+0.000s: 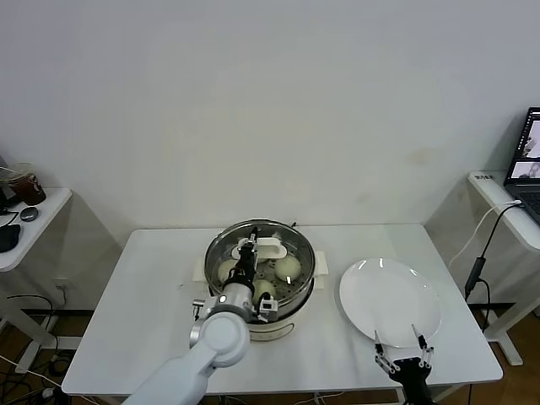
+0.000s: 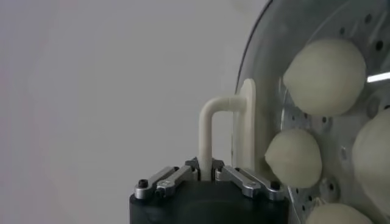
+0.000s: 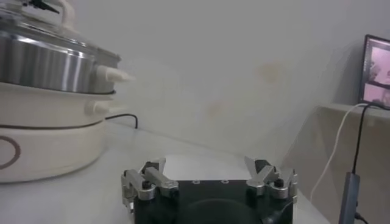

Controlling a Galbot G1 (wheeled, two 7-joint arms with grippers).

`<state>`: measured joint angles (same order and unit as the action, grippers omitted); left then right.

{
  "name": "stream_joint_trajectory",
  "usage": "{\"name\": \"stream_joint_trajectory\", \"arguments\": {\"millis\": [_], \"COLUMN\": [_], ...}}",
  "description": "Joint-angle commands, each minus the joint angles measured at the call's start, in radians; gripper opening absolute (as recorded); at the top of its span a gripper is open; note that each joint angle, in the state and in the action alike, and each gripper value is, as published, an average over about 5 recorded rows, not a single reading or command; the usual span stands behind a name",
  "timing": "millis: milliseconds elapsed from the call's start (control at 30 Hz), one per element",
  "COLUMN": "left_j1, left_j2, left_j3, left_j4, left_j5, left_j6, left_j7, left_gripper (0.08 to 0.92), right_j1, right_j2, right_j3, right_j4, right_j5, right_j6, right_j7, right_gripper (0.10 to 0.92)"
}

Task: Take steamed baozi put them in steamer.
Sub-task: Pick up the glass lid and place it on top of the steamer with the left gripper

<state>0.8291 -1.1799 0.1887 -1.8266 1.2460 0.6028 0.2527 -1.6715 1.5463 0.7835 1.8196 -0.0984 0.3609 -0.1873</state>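
Observation:
The steamer [image 1: 213, 256] stands at the table's middle, a shiny steel pot on a white base, and shows in the right wrist view [image 3: 42, 61] too. Several pale baozi [image 1: 288, 268] lie inside on the perforated tray, seen through the round glass lid [image 2: 268, 73]; the left wrist view shows them close up [image 2: 325, 76]. My left gripper [image 1: 247, 257] is over the steamer, shut on the lid's white handle [image 2: 210, 131]. My right gripper [image 1: 403, 356] is open and empty at the table's front edge, just in front of the white plate [image 1: 390, 299].
The white plate is empty, right of the steamer. A side desk with a laptop [image 1: 530, 164] and a hanging cable [image 1: 477, 253] stands at the right. Another desk with a mouse [image 1: 29, 213] and a cup is at the left.

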Motion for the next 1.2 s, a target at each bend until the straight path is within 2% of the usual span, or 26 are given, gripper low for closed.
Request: {"name": "stream_joint_trajectory", "arguments": {"millis": [33, 533, 800, 1000, 1200], "left_j1": [-0.004, 0.011, 0.056, 0.195, 0.371], "left_j2": [-0.018, -0.016, -0.008, 0.009, 0.072], "left_j3": [0.0, -0.003, -0.041, -0.123, -0.229], "left_j4": [0.019, 0.01, -0.046, -0.178, -0.353], "left_j5": [0.002, -0.076, -0.158, -0.299, -0.569], "left_j6": [0.0, -0.005, -0.032, -0.103, -0.173], "left_j7": [0.001, -0.008, -0.079, -0.136, -0.214], "left_gripper": [0.177, 0.176, 0.185, 0.33, 0.512], "right_j1": [-0.002, -0.003, -0.004, -0.006, -0.008], "right_j2": [0.0, -0.003, -0.001, 0.001, 0.002], "right_j3": [0.0, -0.007, -0.009, -0.007, -0.009], "right_j4": [-0.001, -0.005, 0.0, 0.0, 0.003], "right_j5": [-0.002, -0.003, -0.005, -0.009, -0.013], "right_j6": [0.002, 0.003, 0.001, 0.002, 0.0], "right_j7": [0.0, -0.004, -0.004, -0.005, -0.006], "right_gripper": [0.823, 0.823, 0.823, 0.823, 0.823]}}
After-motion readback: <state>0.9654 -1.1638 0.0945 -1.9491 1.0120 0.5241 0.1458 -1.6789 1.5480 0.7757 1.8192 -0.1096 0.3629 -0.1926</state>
